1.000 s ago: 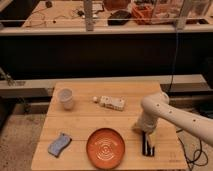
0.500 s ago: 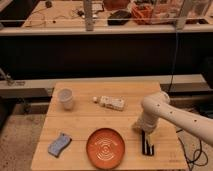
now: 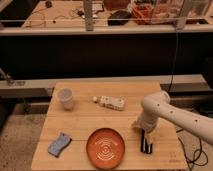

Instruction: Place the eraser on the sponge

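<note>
Dim warm light, pincer (image 3: 145,136) at eraser (image 3: 145,148)

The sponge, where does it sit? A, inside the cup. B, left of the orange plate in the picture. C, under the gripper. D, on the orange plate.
B: the sponge lies on the table left of the orange plate; the gripper is at the eraser on the plate's other side.

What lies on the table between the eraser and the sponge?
The plate lies between the sponge and the eraser, in the camera view. The gripper is just above the eraser, right of the plate.
</note>
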### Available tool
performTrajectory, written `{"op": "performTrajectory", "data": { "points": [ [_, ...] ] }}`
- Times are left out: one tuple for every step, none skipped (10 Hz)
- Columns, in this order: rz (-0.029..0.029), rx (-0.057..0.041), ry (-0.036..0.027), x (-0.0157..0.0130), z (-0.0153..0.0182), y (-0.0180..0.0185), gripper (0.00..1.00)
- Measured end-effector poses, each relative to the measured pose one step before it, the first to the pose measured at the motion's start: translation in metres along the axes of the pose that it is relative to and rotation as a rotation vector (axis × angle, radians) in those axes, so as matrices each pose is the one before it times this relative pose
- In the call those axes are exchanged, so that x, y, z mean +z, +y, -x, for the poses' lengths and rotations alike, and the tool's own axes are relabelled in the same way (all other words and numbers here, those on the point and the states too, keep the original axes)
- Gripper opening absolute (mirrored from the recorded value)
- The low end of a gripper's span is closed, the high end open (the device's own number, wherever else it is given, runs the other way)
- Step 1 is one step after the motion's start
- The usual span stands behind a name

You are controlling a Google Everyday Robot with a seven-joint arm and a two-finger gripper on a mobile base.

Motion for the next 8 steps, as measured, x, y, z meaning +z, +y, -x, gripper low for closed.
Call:
{"op": "performTrajectory", "data": {
  "points": [
    [-0.00210, -0.00592, 0.00270, -0.00067, 0.00005, 0.00030, 0.80],
    [-0.00477, -0.01001, 0.00434, -0.00148, 0.00083, -0.00103, 0.80],
    [-0.00052, -0.00778, 0.00261, -0.00059, 0.00112, -0.00066, 0.80],
    [-0.00176, -0.00965, 0.00154, -0.00073, 0.00087, -0.00041, 0.80],
    [-0.00163, -0.01207, 0.00385, -0.00114, 0.00064, 0.00000, 0.80],
    [-0.00225, -0.00990, 0.00216, -0.00103, 0.00078, -0.00036, 0.80],
    [-0.00089, -0.00748, 0.00181, -0.00070, 0.00076, 0.00002, 0.80],
    [0.00016, -0.00864, 0.00066, -0.00020, 0.00087, 0.00076, 0.80]
  ]
}}
